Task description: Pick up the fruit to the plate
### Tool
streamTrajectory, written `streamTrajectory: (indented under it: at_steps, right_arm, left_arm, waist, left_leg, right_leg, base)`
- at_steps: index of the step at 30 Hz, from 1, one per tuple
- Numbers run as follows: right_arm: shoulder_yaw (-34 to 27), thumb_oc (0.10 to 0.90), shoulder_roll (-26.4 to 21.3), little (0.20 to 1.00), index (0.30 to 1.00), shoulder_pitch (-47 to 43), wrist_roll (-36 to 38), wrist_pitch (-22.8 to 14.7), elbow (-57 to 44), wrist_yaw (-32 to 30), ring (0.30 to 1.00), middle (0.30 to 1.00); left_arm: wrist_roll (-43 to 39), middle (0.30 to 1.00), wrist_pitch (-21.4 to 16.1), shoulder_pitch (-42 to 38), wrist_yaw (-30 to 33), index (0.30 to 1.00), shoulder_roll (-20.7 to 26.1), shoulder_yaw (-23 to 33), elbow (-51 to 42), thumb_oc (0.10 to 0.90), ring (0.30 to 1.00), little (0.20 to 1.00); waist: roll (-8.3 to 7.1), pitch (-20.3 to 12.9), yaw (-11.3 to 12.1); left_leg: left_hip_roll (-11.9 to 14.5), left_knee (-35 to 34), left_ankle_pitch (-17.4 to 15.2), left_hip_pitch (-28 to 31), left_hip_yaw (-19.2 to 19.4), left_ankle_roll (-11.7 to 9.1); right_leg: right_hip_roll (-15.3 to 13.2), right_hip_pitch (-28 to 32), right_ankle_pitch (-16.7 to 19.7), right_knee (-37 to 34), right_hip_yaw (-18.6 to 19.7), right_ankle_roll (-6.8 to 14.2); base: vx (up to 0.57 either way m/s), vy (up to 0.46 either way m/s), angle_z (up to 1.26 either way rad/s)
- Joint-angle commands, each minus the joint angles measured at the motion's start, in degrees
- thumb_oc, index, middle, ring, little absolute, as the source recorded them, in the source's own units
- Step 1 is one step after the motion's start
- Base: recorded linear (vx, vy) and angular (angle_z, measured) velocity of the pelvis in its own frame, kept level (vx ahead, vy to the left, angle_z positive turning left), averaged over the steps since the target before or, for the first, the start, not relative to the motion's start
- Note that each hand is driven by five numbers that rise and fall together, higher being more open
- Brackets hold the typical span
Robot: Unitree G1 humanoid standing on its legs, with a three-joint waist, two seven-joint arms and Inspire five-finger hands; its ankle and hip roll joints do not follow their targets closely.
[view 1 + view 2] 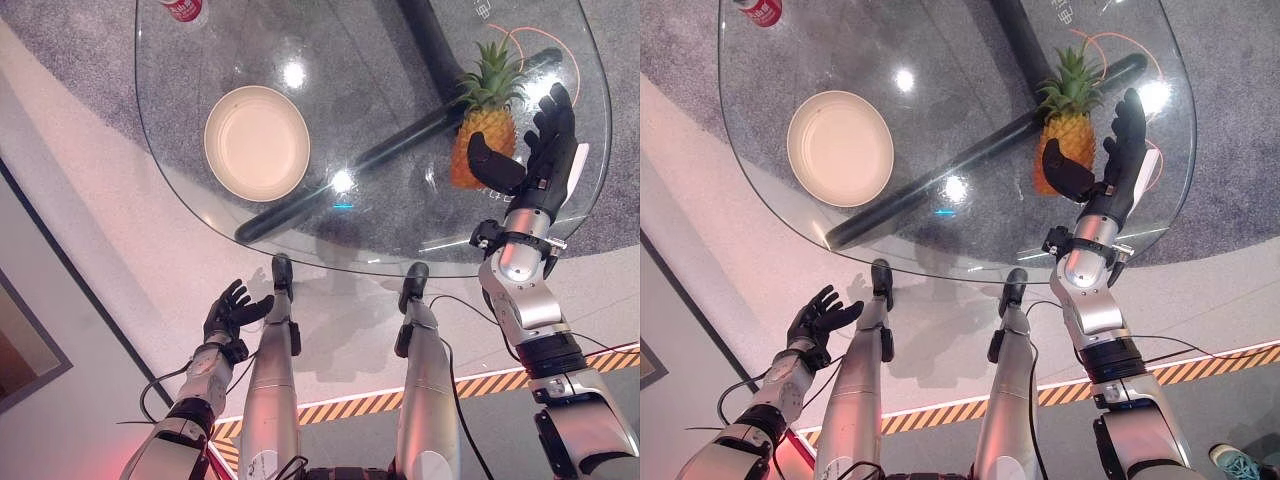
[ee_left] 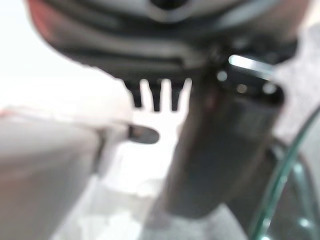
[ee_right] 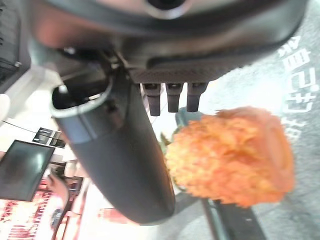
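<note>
A pineapple (image 1: 482,140) with green leaves stands upright on the right side of the round glass table (image 1: 400,235). My right hand (image 1: 535,150) is open just beside it, thumb toward the fruit and fingers straight, not closed on it. In the right wrist view the orange pineapple (image 3: 232,155) sits close past the thumb (image 3: 125,165). A cream plate (image 1: 257,142), with nothing on it, lies on the table's left half. My left hand (image 1: 232,312) hangs open below the table's near edge, off to the left.
A red can (image 1: 182,9) stands at the table's far left rim. A dark tubular table base (image 1: 400,140) shows through the glass between plate and pineapple. An orange cable loop (image 1: 530,45) lies behind the fruit. Striped hazard tape (image 1: 480,385) marks the floor.
</note>
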Motion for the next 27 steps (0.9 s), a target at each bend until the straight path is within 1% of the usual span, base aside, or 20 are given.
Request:
streamTrajectory:
  at_steps: [1, 4, 7, 15, 21, 26, 27]
  right_arm:
    - [-1.7, 0.800, -3.3, 0.900, 0.900, 0.3, -1.6, -2.1, -3.9, 0.3, 0.900, 0.900]
    - [-1.6, 0.800, -3.5, 0.900, 0.900, 0.2, -0.7, -1.6, -2.6, 0.1, 0.900, 0.900]
    - [-1.3, 0.800, -3.6, 0.900, 0.900, -0.4, -0.2, -0.1, -1.3, -0.1, 0.900, 0.900]
    - [-0.5, 0.800, -3.9, 0.900, 0.900, -1.7, 0.8, 2.5, 2.2, -1.2, 0.900, 0.900]
    - [0.0, 0.800, -3.6, 0.900, 0.900, -2.1, 1.4, 3.3, 3.5, -1.7, 0.900, 0.900]
    - [0.1, 0.800, -3.2, 0.900, 0.900, -2.1, 1.9, 3.7, 4.2, -1.0, 0.900, 0.900]
    - [0.2, 0.800, -3.1, 0.900, 0.900, -2.3, 2.4, 4.3, 4.5, -0.2, 0.900, 0.900]
  left_arm:
    - [0.3, 0.900, -1.3, 3.1, 1.4, 0.900, 0.7, -0.7, 0.3, 0.800, 0.900, 0.900]
    - [0.3, 0.900, -1.4, 2.9, 1.3, 0.900, 0.8, -0.8, 0.4, 0.800, 0.900, 0.900]
    - [0.2, 0.900, -1.5, 2.7, 1.3, 0.900, 0.8, -1.0, 0.7, 0.800, 0.900, 0.900]
    - [0.1, 0.900, -1.1, 2.2, 1.2, 0.900, 1.2, -1.3, 0.6, 0.800, 0.900, 0.900]
    - [0.1, 0.900, -1.2, 2.1, 1.0, 0.900, 1.3, -1.6, 0.6, 0.800, 0.900, 0.900]
    - [0.3, 0.900, -0.8, 1.9, 1.2, 0.900, 1.2, -1.6, 0.3, 0.800, 0.900, 0.900]
    - [0.3, 0.900, -0.5, 1.8, 1.3, 0.900, 1.3, -1.7, 0.1, 0.800, 0.900, 0.900]
  waist:
    - [0.51, -1.2, 0.0]
    - [0.50, -1.2, 0.1]
    - [0.60, -1.2, 0.2]
    - [0.64, -1.2, 0.5]
    - [0.70, -1.2, 0.7]
    - [0.71, -1.2, 0.8]
    - [0.71, -1.2, 0.8]
  left_leg:
    - [-0.7, 3.7, -3.7, 0.3, -0.8, 2.1]
    - [-0.7, 3.6, -3.6, 0.2, -0.7, 2.1]
    - [-0.7, 3.7, -3.6, 0.1, -0.8, 2.1]
    - [-0.7, 3.5, -3.4, 0.0, -0.7, 2.1]
    - [-0.7, 3.3, -3.3, 0.0, -0.8, 2.1]
    - [-0.8, 3.3, -3.3, 0.0, -0.8, 2.2]
    - [-0.8, 3.2, -3.2, 0.0, -0.8, 2.2]
  right_leg:
    - [0.9, -0.5, 2.3, -1.4, -3.1, -3.0]
    - [0.9, -0.6, 2.3, -1.6, -3.2, -3.0]
    - [0.9, -0.8, 2.3, -1.4, -3.2, -3.0]
    - [0.9, -0.8, 2.3, -1.4, -3.5, -3.1]
    - [0.9, -0.9, 2.4, -1.5, -3.7, -3.1]
    - [0.9, -0.8, 2.4, -1.4, -3.7, -3.1]
    - [1.0, -0.8, 2.4, -1.5, -3.8, -3.1]
  base:
    - [0.00, 0.000, 0.00]
    - [0.00, 0.000, 0.00]
    - [0.00, 0.000, 0.00]
    - [0.00, 0.000, 0.00]
    - [0.00, 0.000, 0.00]
    - [0.00, 0.000, 0.00]
    - [0.00, 0.000, 0.00]
